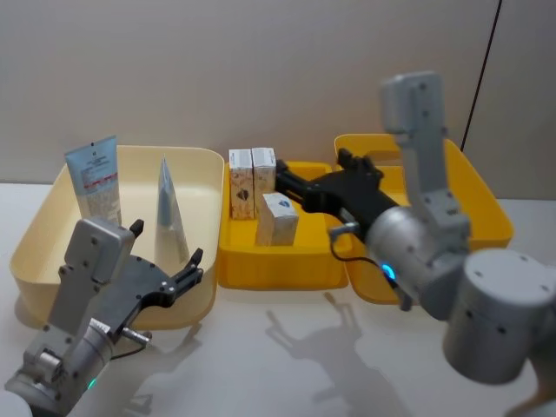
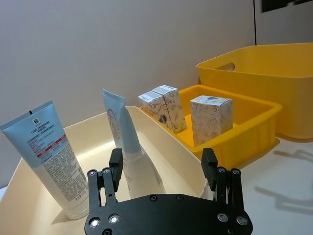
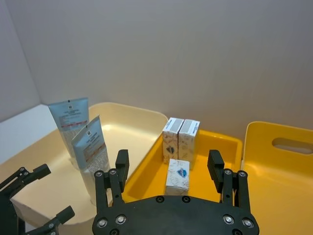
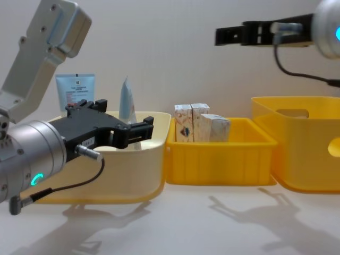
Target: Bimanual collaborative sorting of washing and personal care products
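- Left pincer [image 2: 162, 164] wide open and empty. Both tubes [image 2: 41, 142] stand just past its fingertips, in the cream bin [image 2: 161, 128].
- Right pincer [image 3: 168, 161] open too, with the cartons [image 3: 180, 137] below it.
- Looks sorted to me; next is probably the right pincer reaching down to the cartons.

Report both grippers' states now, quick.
Left gripper: open, holding nothing, at the cream bin's near rim.
Right gripper: open, holding nothing, raised high over the yellow tray.

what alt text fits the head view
Two tubes stand in a cream bin and three cartons in a small yellow bin, with a bigger yellow bin to the right. The open left gripper is at the cream bin's near rim; the open right gripper is raised above the yellow bins.
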